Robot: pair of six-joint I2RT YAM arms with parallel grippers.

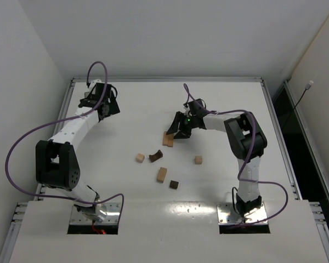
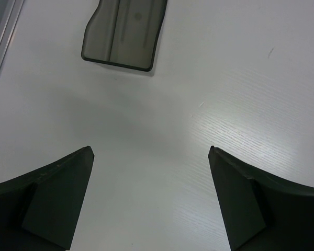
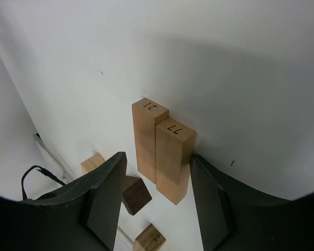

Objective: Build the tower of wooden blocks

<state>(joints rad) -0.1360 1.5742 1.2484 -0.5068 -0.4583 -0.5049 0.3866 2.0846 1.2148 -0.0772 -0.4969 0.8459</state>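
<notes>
Nearest the arm bases, at the centre of the top view, the loose pieces lie apart from one another: a small dark brown cube (image 1: 174,184), a light tan wooden bar (image 1: 162,174), a tan cube at right (image 1: 198,159), a second tan cube at left (image 1: 140,158) and a dark brown arch-shaped block (image 1: 156,156), apparently stock waiting to be used. Just beyond them stands the wood block tower (image 1: 168,138), so far only two tan bars (image 3: 162,149) lying flat, pressed side by side and numbered 21 and 77. The right gripper (image 3: 156,157) straddles them with its jaws parted. One finger seems to meet bar 77 and the other shows a gap, a stance suited to steadying rather than lifting, though true contact cannot be told. From above it hides only the far ends of the bars. Farthest, at upper left, the left gripper (image 2: 150,151) hangs wide open and empty, seemingly parked clear of the work. The translucent grey plastic bin (image 2: 123,34) beyond it is cut off at the frame's top edge.
</notes>
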